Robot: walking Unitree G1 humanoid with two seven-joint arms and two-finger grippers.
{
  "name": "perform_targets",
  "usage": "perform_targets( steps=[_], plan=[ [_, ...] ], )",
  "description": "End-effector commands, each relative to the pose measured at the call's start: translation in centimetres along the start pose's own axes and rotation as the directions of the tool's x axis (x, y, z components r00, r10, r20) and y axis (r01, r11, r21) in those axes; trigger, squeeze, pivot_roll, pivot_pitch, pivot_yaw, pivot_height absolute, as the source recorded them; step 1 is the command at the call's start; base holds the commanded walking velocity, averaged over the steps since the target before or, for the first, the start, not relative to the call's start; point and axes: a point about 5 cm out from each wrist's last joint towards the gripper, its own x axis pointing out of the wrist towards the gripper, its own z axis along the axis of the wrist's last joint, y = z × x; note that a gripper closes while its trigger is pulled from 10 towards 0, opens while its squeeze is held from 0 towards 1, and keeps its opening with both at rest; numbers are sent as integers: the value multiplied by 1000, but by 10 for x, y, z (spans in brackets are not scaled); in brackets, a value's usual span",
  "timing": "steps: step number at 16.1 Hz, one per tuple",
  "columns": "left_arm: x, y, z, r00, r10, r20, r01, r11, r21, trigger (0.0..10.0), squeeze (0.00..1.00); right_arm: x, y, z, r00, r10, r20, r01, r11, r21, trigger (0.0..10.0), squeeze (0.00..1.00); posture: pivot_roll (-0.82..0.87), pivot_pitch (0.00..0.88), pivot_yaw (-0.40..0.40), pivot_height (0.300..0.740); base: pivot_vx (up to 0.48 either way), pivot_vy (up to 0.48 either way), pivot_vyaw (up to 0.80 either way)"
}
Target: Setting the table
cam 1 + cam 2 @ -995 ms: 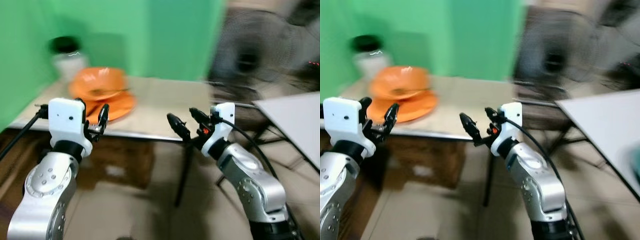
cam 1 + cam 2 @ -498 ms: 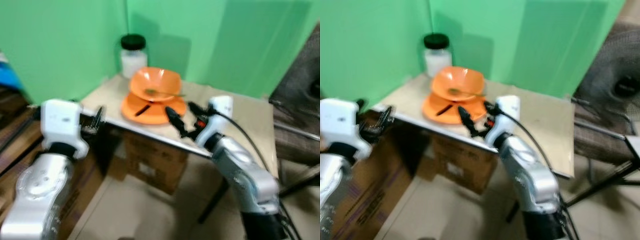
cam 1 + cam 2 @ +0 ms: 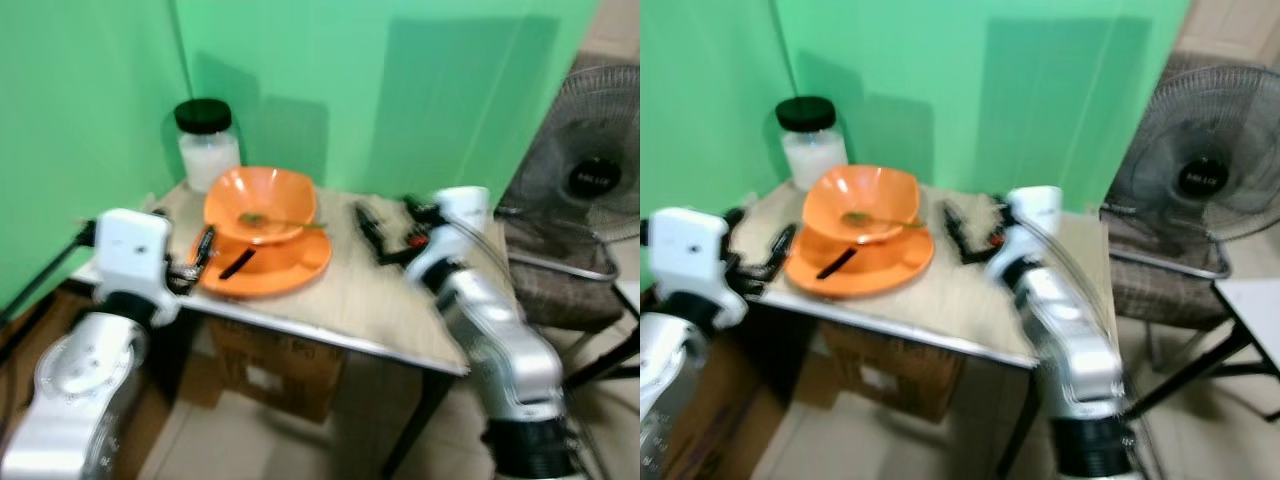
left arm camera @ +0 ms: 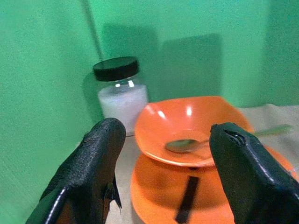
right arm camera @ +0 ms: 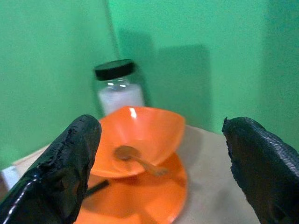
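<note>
An orange bowl (image 3: 260, 198) with a metal spoon (image 3: 268, 220) in it sits on an orange plate (image 3: 290, 266) on a small beige table (image 3: 360, 305). A black utensil (image 3: 236, 264) lies on the plate beside the bowl. My left gripper (image 3: 197, 262) is open at the plate's left rim, by the table's left edge. My right gripper (image 3: 388, 235) is open above the table just right of the plate. In both wrist views the bowl (image 4: 187, 123) (image 5: 140, 133) sits between the spread fingers, some way ahead. Neither gripper holds anything.
A clear jar with a black lid (image 3: 208, 145) holding white contents stands behind the bowl in the corner of green walls. A cardboard box (image 3: 268, 375) is under the table. A floor fan (image 3: 588, 175) and a woven chair seat (image 3: 555, 275) stand to the right.
The camera has swung, so the table now lies centred. My right gripper has moved only a little, above the table, right of the plate.
</note>
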Motion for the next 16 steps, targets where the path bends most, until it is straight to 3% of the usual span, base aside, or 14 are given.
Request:
perform_targets(
  steps=[1,6,8,10,13,16],
  plan=[
    [0,-7,1,999,-33,5,33,999,-8,10000,0,-4,-6,4,1000,9,-9,-9,1000,-4,10000,1000,50,0,-25,740,352,0,0],
    [-5,-14,2,999,-53,-1,53,999,-9,10000,0,-3,7,-2,992,116,-55,-117,993,-11,10000,1000,64,0,-29,740,349,0,800],
    [-6,-15,1,998,-60,-4,60,998,-10,10000,0,-4,7,-1,991,123,-53,-124,992,-5,10000,1000,60,0,-25,740,349,0,800],
    [-6,-19,2,997,-81,-3,81,997,-7,10000,0,-6,-1,4,990,123,-67,-124,992,-5,10000,1000,56,0,-22,740,319,0,0],
    [-11,-28,-1,985,-171,-11,171,985,-16,10000,0,-1,-9,5,967,142,-209,-161,984,-77,10000,1000,41,0,-17,740,0,0,0],
    [-12,-30,0,951,-309,-7,309,951,6,10000,0,16,-15,13,938,108,-330,-135,989,-59,10000,1000,27,0,-16,740,0,0,0]
  ],
)
